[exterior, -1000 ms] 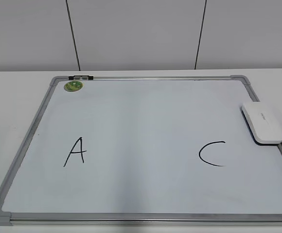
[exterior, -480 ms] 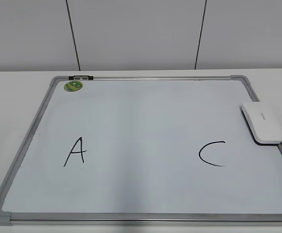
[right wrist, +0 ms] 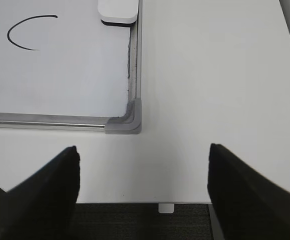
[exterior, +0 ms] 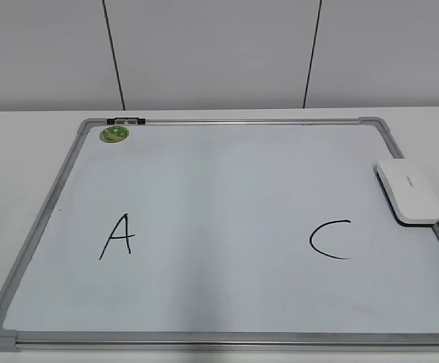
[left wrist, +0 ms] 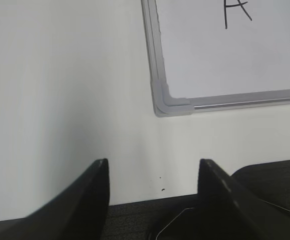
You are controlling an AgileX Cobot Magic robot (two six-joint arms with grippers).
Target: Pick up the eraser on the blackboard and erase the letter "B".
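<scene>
Eraser parked at the board's right edge, both arms back off the board.

The eraser (exterior: 409, 191) lies on the blackboard (exterior: 227, 189), against its right frame, above and right of the "C" (exterior: 330, 239); the "A" (exterior: 118, 236) sits at the left, and between them the board is blank with no "B" visible. The left gripper (left wrist: 152, 172) hovers over the white counter (left wrist: 60, 100) near the board's lower left corner, fingers (left wrist: 97, 187) apart and empty. The right gripper (right wrist: 142, 165) hangs near the lower right corner, fingers spread wide, empty.

A white surface (exterior: 23, 151) lies under everything; behind it stands a pale wall (exterior: 212, 53) with dark vertical seams.
</scene>
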